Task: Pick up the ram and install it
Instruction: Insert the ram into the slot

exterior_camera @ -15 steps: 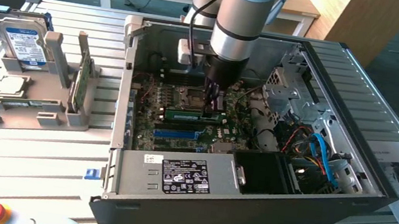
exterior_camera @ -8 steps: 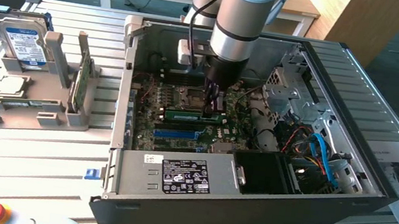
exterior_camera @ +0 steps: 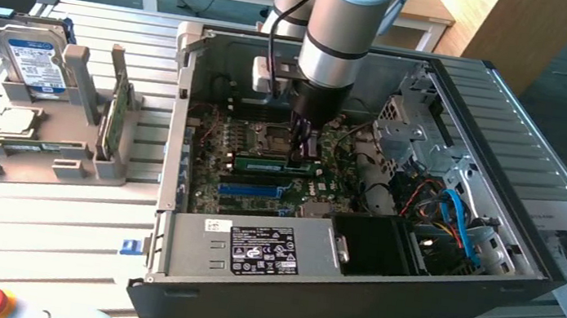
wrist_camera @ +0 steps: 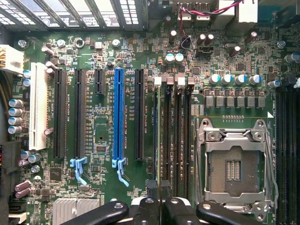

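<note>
We see the tool [exterior_camera: 307,151] low inside the open computer case [exterior_camera: 329,313]. Its fingers are pressed nearly together and pinch the top edge of the ram [exterior_camera: 272,161]. The ram stands on its long edge on the motherboard [wrist_camera: 103,136], just beside the processor socket [wrist_camera: 232,168]. The ram's pale label and the power supply sticker [exterior_camera: 265,251] carry print too small to read. A hard drive [exterior_camera: 35,61] with a blue-and-white label stands in a grey rack on the desk [exterior_camera: 35,217].
</note>
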Tool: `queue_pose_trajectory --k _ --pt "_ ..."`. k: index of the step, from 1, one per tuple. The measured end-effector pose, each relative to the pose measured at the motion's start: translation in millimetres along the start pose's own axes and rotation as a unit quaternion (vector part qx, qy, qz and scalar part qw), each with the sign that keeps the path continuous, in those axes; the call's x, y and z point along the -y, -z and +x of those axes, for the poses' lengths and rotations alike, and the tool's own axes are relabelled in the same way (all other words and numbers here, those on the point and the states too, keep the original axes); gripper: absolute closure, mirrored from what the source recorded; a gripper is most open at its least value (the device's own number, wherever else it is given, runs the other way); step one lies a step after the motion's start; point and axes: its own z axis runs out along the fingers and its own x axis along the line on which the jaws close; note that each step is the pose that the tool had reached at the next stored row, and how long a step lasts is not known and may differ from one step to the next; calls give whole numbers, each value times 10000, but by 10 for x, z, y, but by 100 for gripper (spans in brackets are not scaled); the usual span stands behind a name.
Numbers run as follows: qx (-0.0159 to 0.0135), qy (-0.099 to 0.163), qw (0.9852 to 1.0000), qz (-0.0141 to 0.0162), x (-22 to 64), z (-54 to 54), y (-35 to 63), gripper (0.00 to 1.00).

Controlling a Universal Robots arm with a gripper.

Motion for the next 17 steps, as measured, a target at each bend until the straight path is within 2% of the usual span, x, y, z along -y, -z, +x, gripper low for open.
queue_pose_trajectory --k 11,13,14,15,16,17 --pt "0 0 10000 0 0 0 0 87" --pt "1 0 10000 0 0 0 0 75" --pt "0 0 10000 0 0 0 0 75" --pt "0 0 10000 0 0 0 0 69" --pt "0 0 10000 0 0 0 0 69" --pt "0 0 10000 0 0 0 0 63"
